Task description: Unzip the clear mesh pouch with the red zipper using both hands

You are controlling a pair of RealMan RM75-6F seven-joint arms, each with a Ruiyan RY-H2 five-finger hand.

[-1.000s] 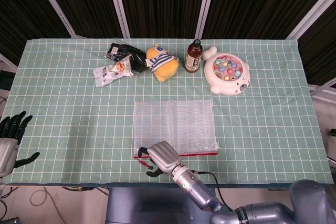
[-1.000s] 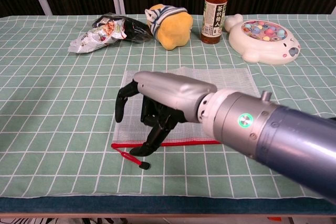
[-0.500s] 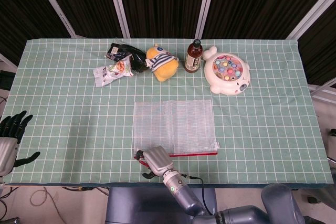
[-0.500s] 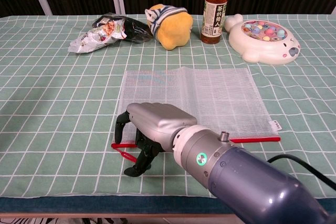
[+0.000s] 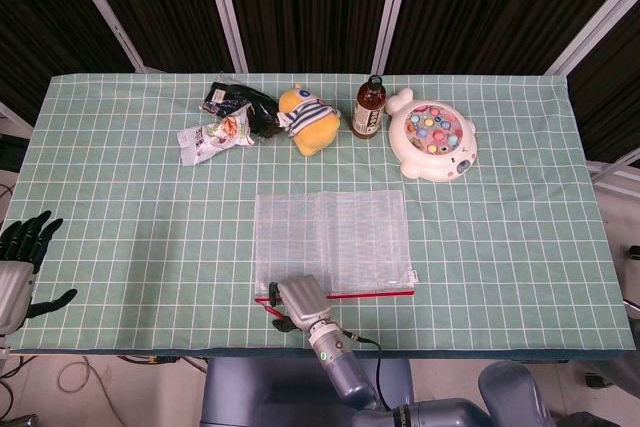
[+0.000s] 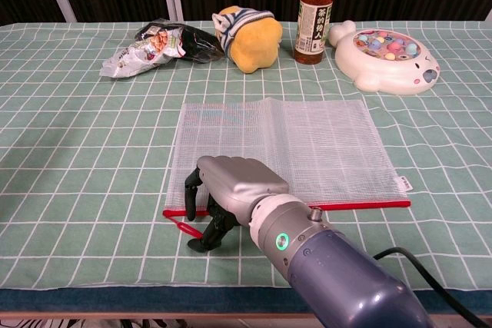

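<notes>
Nearest to us, our right hand (image 6: 231, 190) sits at the near left corner of the clear mesh pouch (image 6: 284, 144), knuckles up and fingers (image 6: 206, 230) curled down onto the cloth where the red zipper (image 6: 354, 206) ends. The red pull tab (image 6: 183, 227) lies on the table just beside those fingertips. We judge the hand is placed there because that is where the slider has to be caught, but we cannot tell whether the fingers are actually pinching the tab or only resting next to it; the palm hides the contact in both views.

The pouch itself lies flat in the middle of the table (image 5: 120, 217), its zipper edge turned toward us, which keeps the zipper within easy reach of both arms. The zipper line looks closed along its visible length, so we judge the opening is not yet begun.

Our left hand (image 5: 22, 252) hangs off the near left edge of the table, well apart from the pouch, fingers spread and holding nothing. It will likely need to come in and pin the pouch so a pull does not drag it along.

Along the far side stand a snack bag (image 5: 213, 135), a dark packet (image 5: 240, 103), a yellow plush toy (image 5: 306, 119), a brown bottle (image 5: 368, 108) and a white fishing toy (image 5: 432, 135), all well clear of the work.
</notes>
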